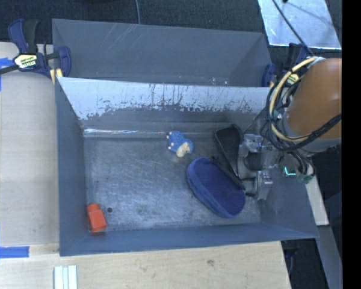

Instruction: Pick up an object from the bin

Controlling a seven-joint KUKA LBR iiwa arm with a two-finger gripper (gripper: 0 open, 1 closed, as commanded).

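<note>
My gripper (pixel 257 168) is low at the right end of the bin, close to the right wall. Just to its left lies a dark blue oval pouch (pixel 213 187), whose right end reaches up to the gripper. A flat black object (pixel 227 144) lies tilted between the pouch and the gripper, near the back wall. I cannot make out whether anything is held.
A small blue and cream toy (pixel 178 143) sits near the back wall at the middle. An orange block (pixel 96 217) lies in the front left corner. The arm with its orange cover and cables hangs over the right rim.
</note>
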